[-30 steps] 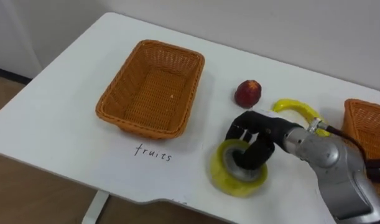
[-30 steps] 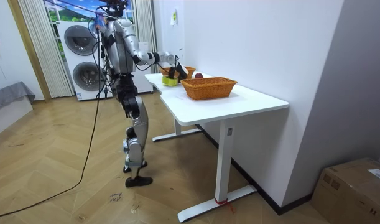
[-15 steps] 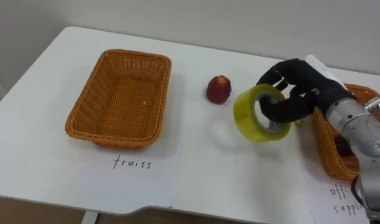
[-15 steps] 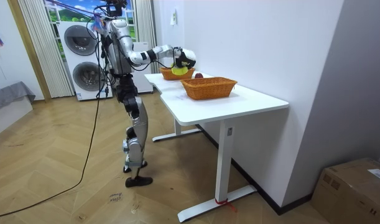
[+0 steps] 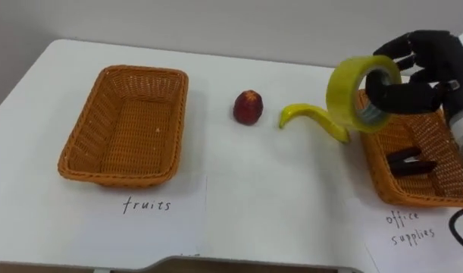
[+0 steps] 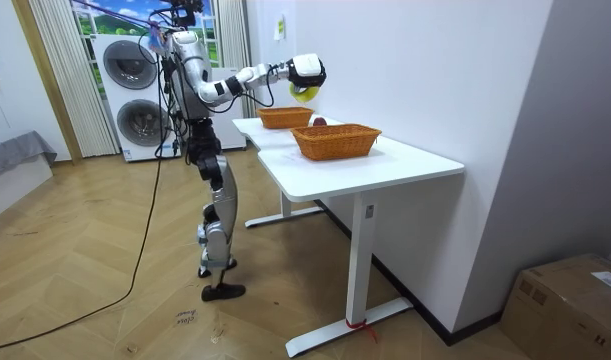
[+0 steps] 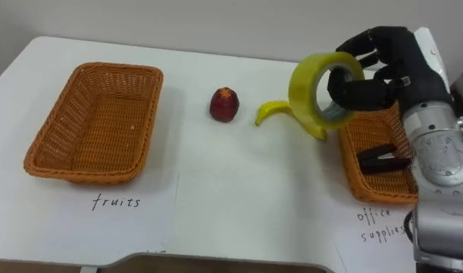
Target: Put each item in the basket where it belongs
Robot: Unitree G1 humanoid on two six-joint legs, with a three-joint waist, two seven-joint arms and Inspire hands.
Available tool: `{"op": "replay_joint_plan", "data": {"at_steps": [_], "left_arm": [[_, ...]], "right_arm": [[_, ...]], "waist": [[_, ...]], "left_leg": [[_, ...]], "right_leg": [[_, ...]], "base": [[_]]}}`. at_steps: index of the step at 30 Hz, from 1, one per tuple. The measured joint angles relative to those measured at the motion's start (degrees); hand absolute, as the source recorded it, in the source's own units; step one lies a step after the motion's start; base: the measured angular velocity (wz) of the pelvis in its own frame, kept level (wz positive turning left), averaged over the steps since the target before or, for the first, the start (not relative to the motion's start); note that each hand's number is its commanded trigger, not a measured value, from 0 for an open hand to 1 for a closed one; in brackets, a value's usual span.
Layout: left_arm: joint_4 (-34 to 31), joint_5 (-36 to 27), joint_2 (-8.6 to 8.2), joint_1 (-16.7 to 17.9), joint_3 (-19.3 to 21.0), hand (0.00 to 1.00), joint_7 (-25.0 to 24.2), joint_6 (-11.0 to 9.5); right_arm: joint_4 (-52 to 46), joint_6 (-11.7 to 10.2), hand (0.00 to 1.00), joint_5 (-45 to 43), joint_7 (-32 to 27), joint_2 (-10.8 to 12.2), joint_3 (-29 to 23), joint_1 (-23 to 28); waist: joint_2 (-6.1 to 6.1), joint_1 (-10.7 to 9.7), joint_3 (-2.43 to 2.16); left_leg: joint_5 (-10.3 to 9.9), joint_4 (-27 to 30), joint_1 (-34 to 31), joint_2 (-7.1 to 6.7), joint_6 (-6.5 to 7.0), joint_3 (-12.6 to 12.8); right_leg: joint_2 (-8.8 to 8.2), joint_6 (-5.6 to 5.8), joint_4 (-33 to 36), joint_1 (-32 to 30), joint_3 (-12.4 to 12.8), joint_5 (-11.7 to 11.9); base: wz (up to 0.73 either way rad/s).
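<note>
The white bench (image 5: 239,189) is seen from above, nothing fancy. An empty fruit basket (image 5: 79,140) is parked at 9 o'clock on it, and the office basket (image 5: 383,178) is set at 3 o'clock, well apart.

The right hand (image 5: 432,57) is raised at roughly 2 o'clock, near the office basket's far left corner. In the room view it's held well clear of the bench top. The fingers (image 5: 401,97) are curled through the core of the yellow tape roll (image 5: 345,95), so the ring is hooked rather than pinched. The roll is carried in the air, not yet in the basket. It's probably light and stiff with a slick outer face, so the hole is judged the safest place to take hold.

A banana (image 5: 307,115) is left lying just beside the office basket's left rim. It's likely soft and easily bruised, so best taken mid-curve. A red fruit (image 5: 248,107) is sat at 9 o'clock of the banana, and being round it's likely to roll if nudged. A couple of black items (image 5: 409,161) can be seen lying in the office basket.
</note>
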Motion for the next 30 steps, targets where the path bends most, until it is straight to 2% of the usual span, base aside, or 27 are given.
{"op": "replay_joint_plan", "data": {"at_steps": [7, 13, 19, 24, 30], "left_arm": [[-0.1, 0.5, -0.03, 0.2, 0.8, 0.0, 0.0, 0.1], [0.0, 0.2, -0.06, 0.2, 1.8, 0.0, 0.1, 0.1], [0.0, 0.1, 0.23, 0.3, 1.6, 0.0, -0.1, 0.1], [0.0, 1.3, 0.71, 0.4, 1.7, 0.0, -1.1, 0.2], [-0.6, 1.7, 1.0, 0.7, 1.8, 0.0, -1.8, 1.6]], "right_arm": [[1.7, 0.0, 1.0, 1.0, -2.1, 0.0, -0.2, 0.0], [8.9, 0.0, 1.0, 4.6, -5.9, -0.1, -3.0, 0.0], [15.2, 0.0, 1.0, 10.1, -6.9, -3.6, -3.2, -0.1], [20.2, 0.0, 1.0, 13.8, -6.8, -7.7, -3.2, -0.2], [21.8, 0.3, 1.0, 13.9, -6.8, -7.9, -3.2, -0.2]], "waist": [[-0.11, -0.3, -0.03], [-0.43, -1.4, -0.16], [-0.55, -1.6, -0.15], [-0.87, -1.3, -0.17], [-0.91, -1.1, -0.2]], "left_leg": [[-0.1, 0.0, 0.1, 0.32, -0.04, 1.2], [-0.1, 0.0, -0.4, 0.32, 0.02, 1.2], [-0.1, -0.1, -0.3, 0.52, -0.01, 2.2], [-0.2, -0.2, -0.4, 0.55, -0.01, 2.3], [-0.2, 0.2, -0.5, 0.67, -0.08, 2.3]], "right_leg": [[0.15, -0.15, 0.0, -0.2, 0.6, 0.2], [0.14, -0.09, 0.1, -1.0, 1.0, 0.2], [0.28, -0.1, 0.9, -1.3, 1.5, 0.2], [0.26, -0.11, 0.9, -1.3, 1.4, 0.2], [0.34, -0.17, 0.8, -1.3, 1.3, 0.3]], "base": [[-0.07], [-0.01], [-0.07], [-0.01], [0.0]]}}
